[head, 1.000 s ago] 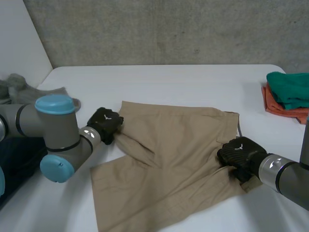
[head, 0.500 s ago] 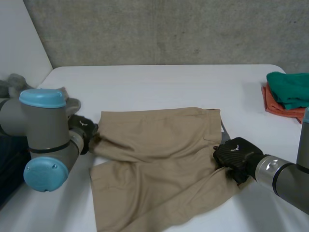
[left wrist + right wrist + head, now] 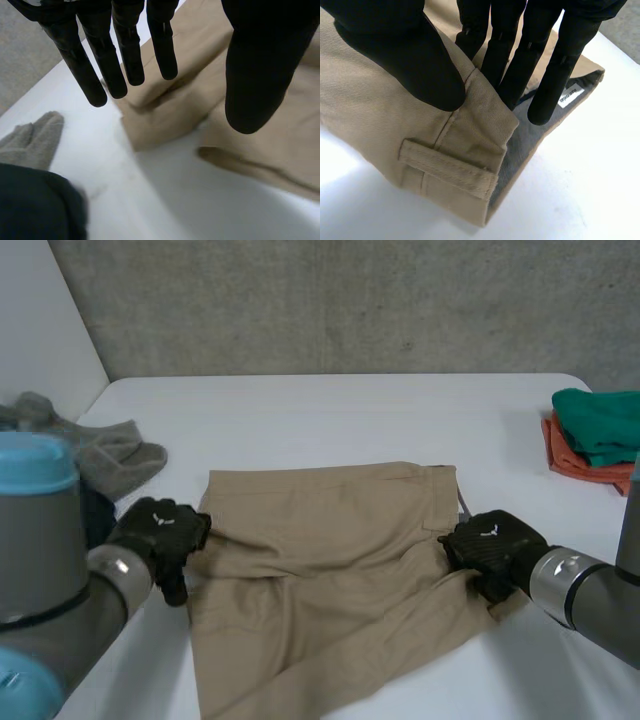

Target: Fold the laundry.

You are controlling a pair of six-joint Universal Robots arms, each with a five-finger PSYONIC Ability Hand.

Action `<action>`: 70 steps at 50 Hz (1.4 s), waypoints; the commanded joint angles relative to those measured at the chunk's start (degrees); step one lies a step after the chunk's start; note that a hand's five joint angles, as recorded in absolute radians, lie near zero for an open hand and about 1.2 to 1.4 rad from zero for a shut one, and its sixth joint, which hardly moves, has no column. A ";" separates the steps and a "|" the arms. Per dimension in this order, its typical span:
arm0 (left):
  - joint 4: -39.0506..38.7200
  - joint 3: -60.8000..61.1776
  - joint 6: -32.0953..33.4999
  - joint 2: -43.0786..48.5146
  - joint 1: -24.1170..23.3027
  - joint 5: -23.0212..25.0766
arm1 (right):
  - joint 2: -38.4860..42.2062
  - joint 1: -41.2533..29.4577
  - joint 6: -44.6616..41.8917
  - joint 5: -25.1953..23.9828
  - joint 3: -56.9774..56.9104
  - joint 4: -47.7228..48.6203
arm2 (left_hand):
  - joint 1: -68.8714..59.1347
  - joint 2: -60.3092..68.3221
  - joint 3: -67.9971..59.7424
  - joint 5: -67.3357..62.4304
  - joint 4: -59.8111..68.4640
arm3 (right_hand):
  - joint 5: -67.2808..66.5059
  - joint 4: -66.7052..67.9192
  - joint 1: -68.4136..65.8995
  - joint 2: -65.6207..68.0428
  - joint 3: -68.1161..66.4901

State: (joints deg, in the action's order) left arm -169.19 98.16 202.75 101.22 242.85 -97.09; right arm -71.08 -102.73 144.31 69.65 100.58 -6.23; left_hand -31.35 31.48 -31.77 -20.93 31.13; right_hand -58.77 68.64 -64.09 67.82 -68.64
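Shorts [image 3: 330, 570], tan, lie folded over near the front middle of the white table [image 3: 350, 415]. Their upper edge is fairly straight and their lower hem runs slanted and rumpled toward the front.

At the table's left edge a grey cloth [image 3: 110, 450] lies in a heap, with a dark cloth [image 3: 35, 205] just beside it. The left hand [image 3: 160, 535] sits just beside the shorts' left edge. In its wrist view its fingers [image 3: 125, 50] are straight and spread away from the thumb, holding nothing, with mostly the shorts' cloth beneath them.

Behind the shorts the table is bare up to its far edge.

The right hand [image 3: 495, 545] pinches the shorts [image 3: 370, 115] at the waistband on their right edge. The thumb presses the outer side near a belt loop [image 3: 447, 170], and the fingers [image 3: 540, 60] lie against the grey inner lining.

A strip of bare table separates this hand from the right edge. There a green cloth [image 3: 600, 425] rests folded on an orange cloth [image 3: 580, 468].
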 commanded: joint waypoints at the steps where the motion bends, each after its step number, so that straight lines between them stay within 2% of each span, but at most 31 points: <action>1: 6.49 5.19 -9.82 -9.80 -4.66 -0.03 | 2.00 -2.29 5.46 0.66 -2.93 -0.18 | -1.57 1.44 -1.15 -1.99 1.79 | -11.23 11.36 -15.91 12.18 -11.36; 9: 15.81 7.65 -15.01 -9.11 -5.81 -0.91 | 1.65 -1.77 5.46 0.93 -3.02 0.52 | 0.28 -0.41 0.70 -0.14 -0.06 | -11.23 11.36 -15.91 12.18 -11.36; 16: 15.65 8.62 -17.21 -5.33 -6.33 -0.48 | 1.30 -0.71 5.46 1.02 -2.06 1.66 | 0.28 -0.41 0.71 -0.13 -0.06 | -11.23 11.36 -15.91 12.18 -11.36; 24: 15.91 7.66 -20.64 -2.87 -10.37 1.55 | 0.95 0.25 5.54 1.02 -0.91 2.98 | 0.28 -0.41 0.71 -0.13 -0.06 | -11.23 11.36 -15.91 12.18 -11.36; 34: 14.07 5.55 -21.08 3.02 -11.96 -0.47 | -0.46 1.66 5.46 0.49 -0.21 3.07 | -0.22 0.09 0.20 -0.64 0.44 | -11.23 11.36 -15.91 12.18 -11.36; 36: 13.45 4.93 -20.91 4.60 -12.31 -1.44 | -0.81 2.10 5.46 0.05 -0.03 2.89 | -7.08 6.95 -6.66 -7.50 7.30 | -11.23 11.36 -15.91 12.18 -11.36; 37: 13.28 4.67 -20.82 4.95 -12.48 -1.70 | -0.90 2.19 5.37 -0.12 -0.03 2.89 | -14.44 14.32 -14.02 -14.86 14.67 | -11.23 11.36 -15.91 12.18 -11.36; 38: 13.19 4.15 -20.38 5.48 -12.75 -2.23 | -1.16 2.28 5.37 -0.39 0.14 2.72 | -34.00 33.87 -33.58 -34.42 34.23 | -11.23 11.36 -15.91 12.18 -11.36; 39: 13.19 3.79 -20.21 5.57 -12.92 -2.41 | -1.34 2.45 5.11 -0.83 0.32 2.37 | -44.86 44.73 -44.43 -45.27 45.08 | -11.23 11.36 -15.91 12.18 -11.36; 41: 13.27 3.18 -19.68 5.48 -13.36 -2.32 | -1.69 2.54 4.58 -1.35 0.58 1.40 | -48.65 48.52 -48.23 -49.07 48.87 | -11.23 11.36 -15.91 12.18 -11.36; 45: 17.30 3.44 -16.70 3.38 -15.20 -1.09 | -3.36 3.15 -1.20 -2.85 0.58 -3.86 | -48.65 48.52 -48.23 -49.07 48.87 | -11.23 11.36 -15.91 12.18 -11.36; 49: 26.44 3.88 -8.36 0.21 -16.53 1.54 | -4.50 5.96 -18.58 -2.94 3.04 -17.11 | -48.65 48.52 -48.23 -49.07 48.87 | -11.23 11.36 -15.91 12.18 -11.36; 50: 28.98 3.62 -5.47 -0.75 -15.92 1.63 | -4.33 7.97 -26.98 -2.68 3.91 -23.15 | -48.65 48.52 -48.23 -49.07 48.87 | -11.23 11.36 -15.91 12.18 -11.36; 53: 28.75 2.74 -3.42 -1.63 -13.90 1.37 | -4.24 9.83 -34.61 -3.03 3.31 -28.22 | -48.65 48.52 -48.23 -49.07 48.87 | -11.23 11.36 -15.91 12.18 -11.36; 58: 23.22 -1.73 -2.63 0.81 -11.26 0.06 | -2.14 6.77 -22.44 -3.90 -2.21 -22.43 | -48.65 48.52 -48.23 -49.07 48.87 | -11.23 11.36 -15.91 12.18 -11.36; 64: 17.07 -10.43 -2.54 4.95 -9.59 -2.67 | -0.11 3.34 -15.12 -4.17 -6.97 -17.51 | -48.65 48.52 -48.23 -49.07 48.87 | -11.23 11.36 -15.91 12.18 -11.36; 66: 12.15 -14.48 -2.54 6.36 -8.36 -4.25 | 0.33 1.76 -11.88 -4.17 -9.42 -13.31 | -48.65 48.52 -48.23 -49.07 48.87 | -11.23 11.36 -15.91 12.18 -11.36; 70: 1.95 -20.11 -2.01 9.34 -5.72 -4.34 | 2.52 -1.15 -2.56 -2.77 -14.00 -2.84 | -48.65 48.52 -48.23 -49.07 48.87 | -11.23 11.36 -15.91 12.18 -11.36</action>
State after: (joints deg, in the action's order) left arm -154.74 86.40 200.45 106.52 234.00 -100.15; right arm -70.92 -99.87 130.55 65.62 92.53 -21.60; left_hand -64.50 68.47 -68.13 -57.04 68.68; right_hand -58.75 68.68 -64.10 67.82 -68.64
